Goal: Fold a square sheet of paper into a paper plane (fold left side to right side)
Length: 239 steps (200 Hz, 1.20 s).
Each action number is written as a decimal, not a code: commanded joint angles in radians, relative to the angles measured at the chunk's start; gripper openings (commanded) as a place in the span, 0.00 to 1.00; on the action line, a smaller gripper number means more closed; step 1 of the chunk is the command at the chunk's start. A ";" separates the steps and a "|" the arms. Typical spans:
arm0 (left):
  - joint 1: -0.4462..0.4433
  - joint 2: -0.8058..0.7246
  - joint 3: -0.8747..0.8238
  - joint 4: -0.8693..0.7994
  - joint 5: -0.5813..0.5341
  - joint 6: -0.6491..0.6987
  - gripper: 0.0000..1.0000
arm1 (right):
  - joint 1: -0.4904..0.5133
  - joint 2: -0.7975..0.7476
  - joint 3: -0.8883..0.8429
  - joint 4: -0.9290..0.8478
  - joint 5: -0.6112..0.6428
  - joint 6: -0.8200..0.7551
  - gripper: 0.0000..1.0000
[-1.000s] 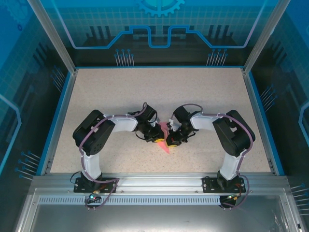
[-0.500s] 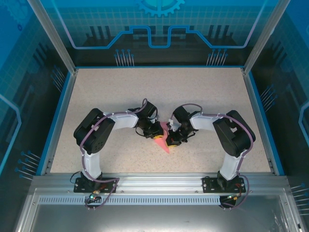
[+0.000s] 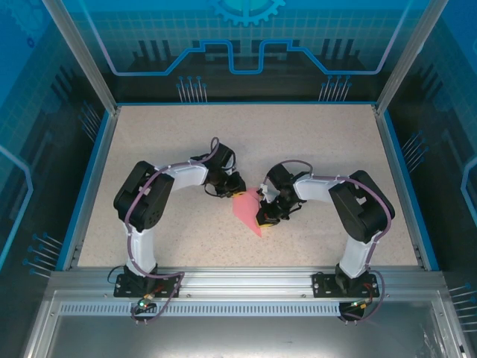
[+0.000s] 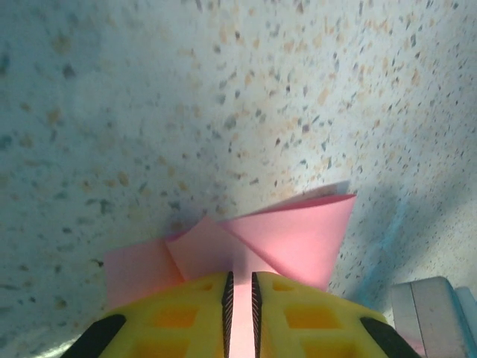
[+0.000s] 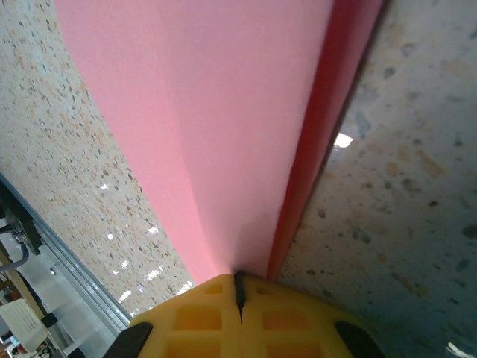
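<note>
Across the enclosure floor runs a speckled table with a blue rim, and most of it lies open: the whole far half, and broad strips to the left and right of the arms. The left arm and the right arm both bend inward from the near edge, so that their tips come close together a little nearer than the table's middle.

Between those tips lies the pink paper, folded to a pointed shape. Its wide end faces the far side and its tip points toward the near edge, well apart from every rim.

The right gripper sits at the paper's right edge. In its own camera its yellow fingers are pressed together, and the paper runs straight into their seam, clamped there, with one edge raised off the table.

The left gripper is at the paper's far left corner. Up close, the left gripper leaves just a thin slit, with pink showing in it and folded flaps spreading just beyond. Whether the paper is pinched there or merely lies beneath, I cannot tell.
</note>
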<state>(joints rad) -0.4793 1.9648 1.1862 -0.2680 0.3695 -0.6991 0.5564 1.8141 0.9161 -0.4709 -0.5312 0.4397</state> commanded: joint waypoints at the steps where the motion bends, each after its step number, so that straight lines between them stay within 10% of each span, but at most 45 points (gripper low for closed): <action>1: 0.025 0.024 0.029 -0.042 -0.024 0.045 0.18 | 0.018 0.079 -0.075 -0.128 0.233 -0.011 0.00; 111: 0.100 -0.058 0.031 -0.022 0.023 0.130 0.20 | 0.020 0.080 -0.064 -0.128 0.223 -0.011 0.00; 239: -0.124 -0.117 -0.212 0.235 0.133 -0.055 0.18 | 0.024 0.100 -0.049 -0.135 0.224 -0.012 0.00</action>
<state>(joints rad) -0.6003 1.8019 1.0008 -0.1040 0.4763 -0.7097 0.5568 1.8210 0.9276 -0.4828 -0.5308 0.4366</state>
